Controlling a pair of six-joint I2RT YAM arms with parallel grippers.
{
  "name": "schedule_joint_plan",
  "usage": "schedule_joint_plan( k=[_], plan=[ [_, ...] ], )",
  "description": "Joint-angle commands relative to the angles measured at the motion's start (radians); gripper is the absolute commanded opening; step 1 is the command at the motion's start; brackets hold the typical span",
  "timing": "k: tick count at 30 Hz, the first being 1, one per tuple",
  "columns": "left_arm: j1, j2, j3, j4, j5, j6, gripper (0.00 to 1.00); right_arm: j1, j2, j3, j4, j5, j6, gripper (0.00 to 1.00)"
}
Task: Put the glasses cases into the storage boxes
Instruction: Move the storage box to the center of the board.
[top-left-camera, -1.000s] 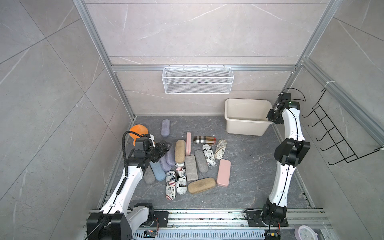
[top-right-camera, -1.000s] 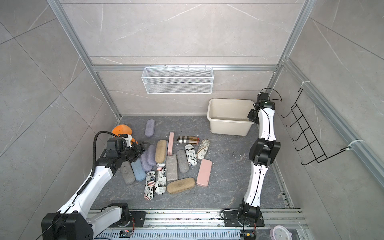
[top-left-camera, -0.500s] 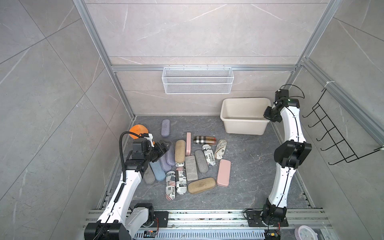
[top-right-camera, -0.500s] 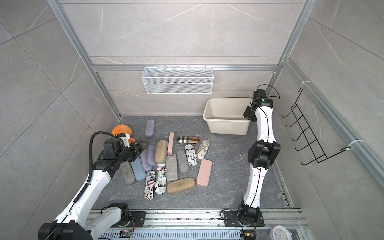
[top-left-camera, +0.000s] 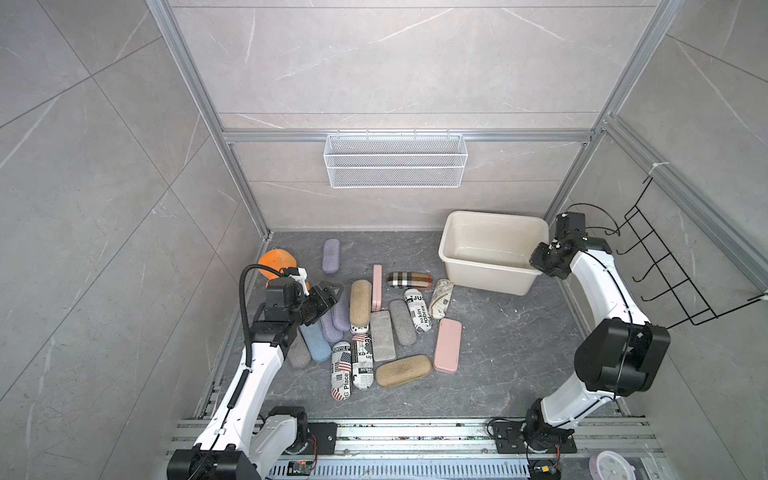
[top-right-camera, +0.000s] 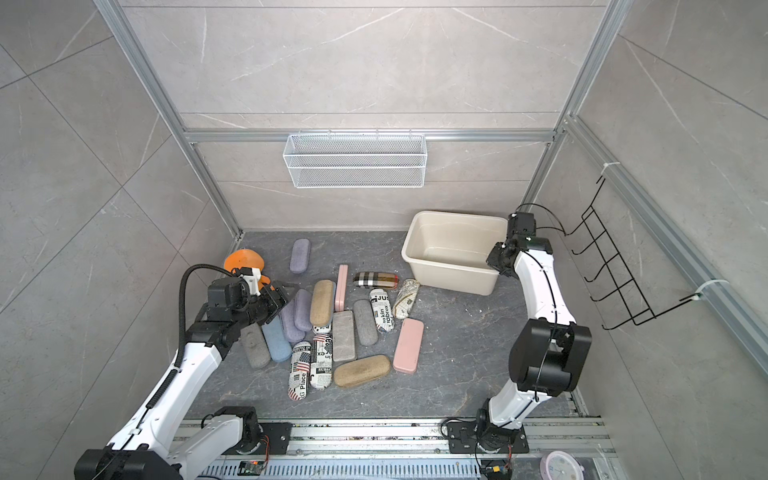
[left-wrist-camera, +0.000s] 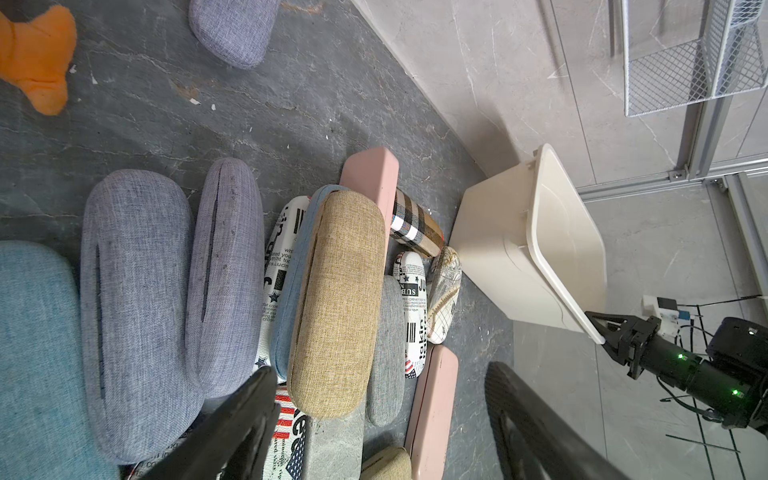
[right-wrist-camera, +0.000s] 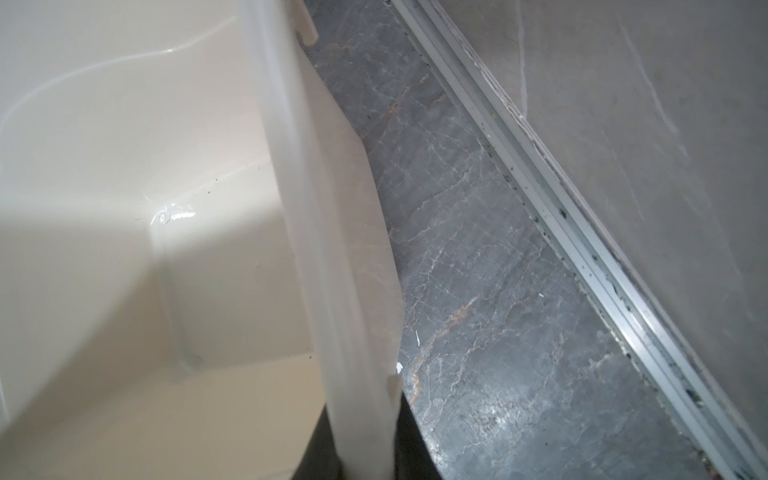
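Note:
Several glasses cases lie in a loose pile on the dark floor: a tan one (top-left-camera: 360, 302) (left-wrist-camera: 336, 303), two lilac ones (top-left-camera: 338, 309) (left-wrist-camera: 137, 311), a blue one (top-left-camera: 314, 340), a plaid one (top-left-camera: 409, 279) and a pink one (top-left-camera: 447, 345). One lilac case (top-left-camera: 331, 255) lies apart near the back. My left gripper (top-left-camera: 328, 296) (left-wrist-camera: 382, 424) hovers open over the left side of the pile, holding nothing. The cream storage box (top-left-camera: 486, 278) (top-right-camera: 453, 278) (left-wrist-camera: 498, 257) stands empty at the back right. My right gripper (top-left-camera: 540, 259) (right-wrist-camera: 365, 440) is shut on its right rim (right-wrist-camera: 316, 208).
An orange plush toy (top-left-camera: 276, 262) (left-wrist-camera: 35, 54) lies behind my left gripper by the left wall. A white wire basket (top-left-camera: 395, 160) hangs on the back wall. A black wire rack (top-left-camera: 665, 266) juts from the right wall. Bare floor separates pile and right arm.
The storage box has shifted a little to the front, with my right gripper on its rim. My left gripper stays over the pile, its jaws slightly narrower.

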Motion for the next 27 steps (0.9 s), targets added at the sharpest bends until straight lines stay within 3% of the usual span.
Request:
schedule_joint_plan(
  k=[1, 7, 14, 18, 27],
  plan=[
    [-0.017, -0.033, 0.003, 0.01, 0.018, 0.0, 0.81, 0.002, -0.101, -0.102, 0.1, 0.168, 0.09, 0.0],
    [-0.042, -0.053, -0.002, 0.009, 0.01, -0.002, 0.81, 0.003, -0.263, -0.317, 0.122, 0.224, 0.165, 0.0],
    [-0.054, -0.074, -0.004, 0.009, 0.01, -0.003, 0.81, 0.003, -0.326, -0.367, 0.024, 0.144, 0.152, 0.31],
    [-0.056, -0.088, -0.005, 0.009, 0.011, -0.005, 0.81, 0.002, -0.356, -0.379, -0.01, 0.123, 0.13, 0.33],
    [-0.062, -0.121, -0.014, 0.003, 0.006, -0.002, 0.81, 0.002, -0.43, -0.385, -0.077, 0.097, 0.094, 0.49]
  ],
)
